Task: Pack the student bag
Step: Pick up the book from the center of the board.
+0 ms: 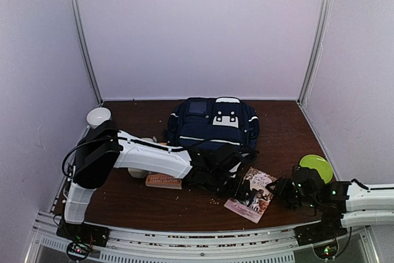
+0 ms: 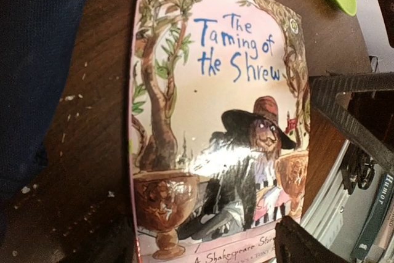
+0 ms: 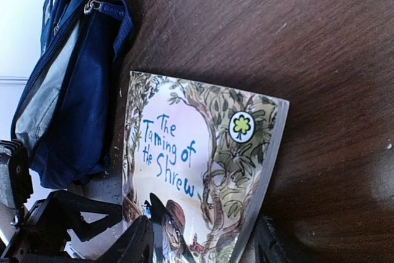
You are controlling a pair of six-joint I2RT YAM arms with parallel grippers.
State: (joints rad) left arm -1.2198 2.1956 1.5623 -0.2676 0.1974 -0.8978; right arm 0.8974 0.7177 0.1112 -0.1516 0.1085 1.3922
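The student bag (image 1: 212, 124) lies toward the back of the counter (image 1: 141, 204), close behind the paperback I am working on. From my right wrist its zip looks parted on grey lining. The book (image 2: 215, 121), The Taming of the Shrew, lies cover-up near the front edge, between my two arms. My left fingers (image 2: 308, 244) are spread apart, one to each side of the book's lower end, gripping nothing. My right fingers (image 3: 138, 241) also stand apart at the opposite edge; I cannot tell whether a tip touches the cover.

I judge the step in hand to be picking the book up. A thin, glossy, bendy cover on a flat counter gives little to pinch, so I should work one edge. One pair of fingers pins the book so it cannot skate. The other slips a tip under the free edge, then closes across the thickness near the spine, where it is stiffest. I should lift slowly and watch for sag. The green plate (image 1: 316, 167) sits near my right arm, so that wrist should move in short strokes.
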